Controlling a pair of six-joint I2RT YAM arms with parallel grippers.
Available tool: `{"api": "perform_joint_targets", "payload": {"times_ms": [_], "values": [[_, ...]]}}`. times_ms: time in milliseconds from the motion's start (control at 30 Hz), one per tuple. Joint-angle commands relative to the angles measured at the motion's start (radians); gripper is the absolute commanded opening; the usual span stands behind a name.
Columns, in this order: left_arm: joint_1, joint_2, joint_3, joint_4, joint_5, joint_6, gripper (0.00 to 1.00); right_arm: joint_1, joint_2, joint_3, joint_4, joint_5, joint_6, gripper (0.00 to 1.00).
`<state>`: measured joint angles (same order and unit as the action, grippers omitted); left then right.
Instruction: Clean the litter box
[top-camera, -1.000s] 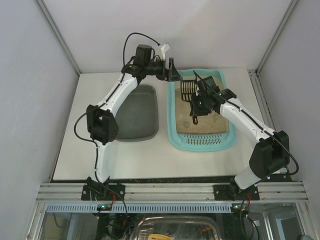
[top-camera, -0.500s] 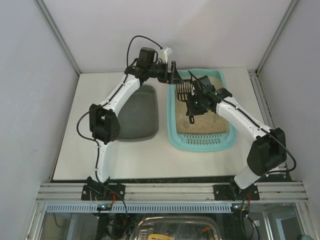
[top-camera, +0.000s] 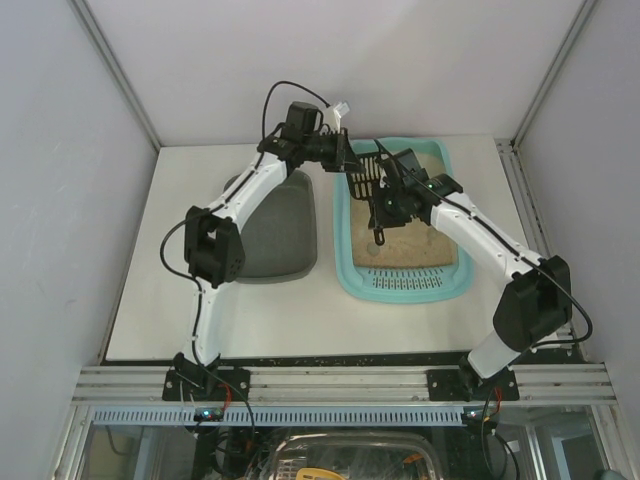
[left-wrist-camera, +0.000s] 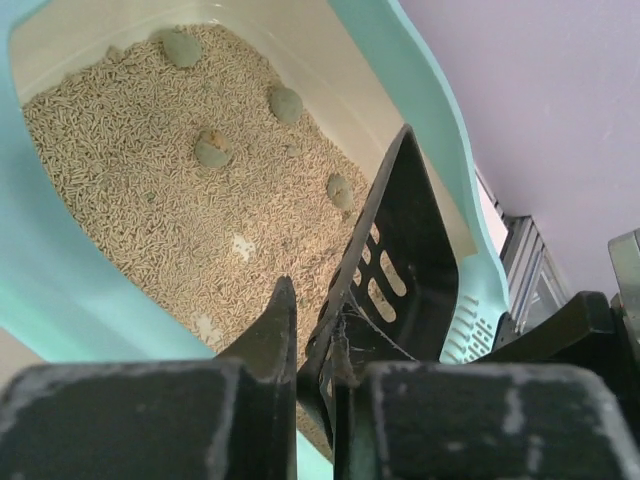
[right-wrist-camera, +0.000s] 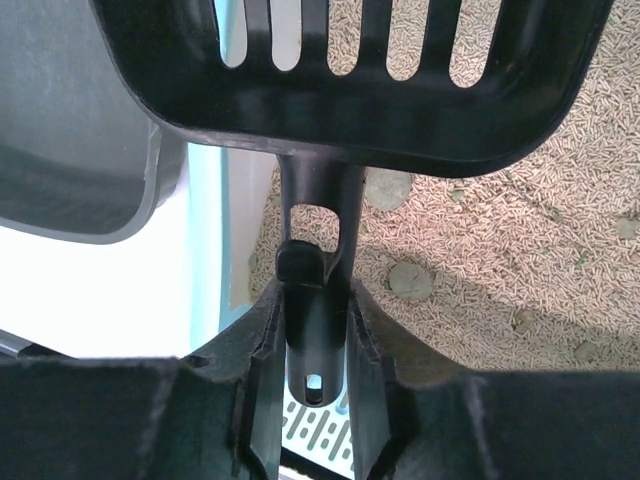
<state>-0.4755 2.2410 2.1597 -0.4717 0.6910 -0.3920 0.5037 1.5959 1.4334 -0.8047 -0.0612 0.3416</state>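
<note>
Two claws hold one black slotted scoop (top-camera: 368, 178) above the far-left corner of the litter box (top-camera: 343, 250). The left claw (left-wrist-camera: 315, 350) reaches in over the box's far-left rim. Its fingers are drawn nearly together, pinching the scoop's side wall between them. The right claw (right-wrist-camera: 312, 350) is over the box's far half, easing open around the scoop's handle, which runs between its fingers with the slotted head beyond them.

The box lies flat on the desk (top-camera: 200, 310), with its long sides running away from the arms and its slotted end nearest them. Both claws hang above its sandy end, so the box sits directly beneath them. Pale pellet litter (left-wrist-camera: 150, 200) fills that end. Several grey-green clumps (left-wrist-camera: 213, 148) lie on the litter, below and beyond the scoop, apart from one another. The scoop's head is tilted, and I cannot tell whether it touches the litter.

Just beside the box's left side, on the desk, sits a dark grey tray (top-camera: 275, 225); the left arm passes over the tray's far end.
</note>
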Motion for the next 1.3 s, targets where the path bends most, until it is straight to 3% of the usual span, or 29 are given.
{"api": "perform_joint_targets", "payload": {"times_ms": [0, 100, 233, 467, 600, 833, 1000, 1133, 1167, 1200, 1233, 1267], "values": [[0.000, -0.048, -0.015, 0.091, -0.014, -0.057, 0.00, -0.028, -0.077, -0.036, 0.090, -0.146, 0.050, 0.29], [0.011, -0.065, -0.026, 0.107, -0.029, -0.088, 0.00, -0.099, -0.136, -0.138, 0.196, -0.322, 0.142, 0.45], [0.014, -0.087, -0.064, 0.134, -0.033, -0.123, 0.00, -0.143, -0.185, -0.256, 0.315, -0.442, 0.242, 0.56], [0.014, -0.108, -0.161, 0.230, 0.028, -0.239, 0.00, -0.169, -0.162, -0.304, 0.427, -0.515, 0.327, 0.55], [0.017, -0.128, -0.217, 0.285, 0.051, -0.298, 0.00, -0.186, -0.128, -0.314, 0.483, -0.547, 0.364, 0.41], [0.027, -0.135, -0.216, 0.306, 0.062, -0.325, 0.00, -0.190, -0.097, -0.330, 0.557, -0.576, 0.403, 0.29], [0.037, -0.137, -0.233, 0.322, 0.061, -0.340, 0.00, -0.204, -0.089, -0.335, 0.587, -0.596, 0.435, 0.00], [0.054, -0.136, -0.213, 0.301, 0.050, -0.320, 0.02, -0.224, -0.101, -0.344, 0.574, -0.595, 0.456, 0.00], [0.061, -0.135, -0.199, 0.286, 0.049, -0.311, 0.05, -0.234, -0.107, -0.344, 0.565, -0.588, 0.460, 0.00], [0.067, -0.134, -0.184, 0.264, 0.046, -0.303, 0.16, -0.242, -0.117, -0.344, 0.549, -0.575, 0.464, 0.00], [0.072, -0.132, -0.162, 0.237, 0.043, -0.293, 0.38, -0.251, -0.126, -0.336, 0.522, -0.558, 0.460, 0.00], [0.079, -0.130, -0.145, 0.210, 0.043, -0.286, 0.70, -0.258, -0.134, -0.314, 0.472, -0.535, 0.443, 0.00]]}}
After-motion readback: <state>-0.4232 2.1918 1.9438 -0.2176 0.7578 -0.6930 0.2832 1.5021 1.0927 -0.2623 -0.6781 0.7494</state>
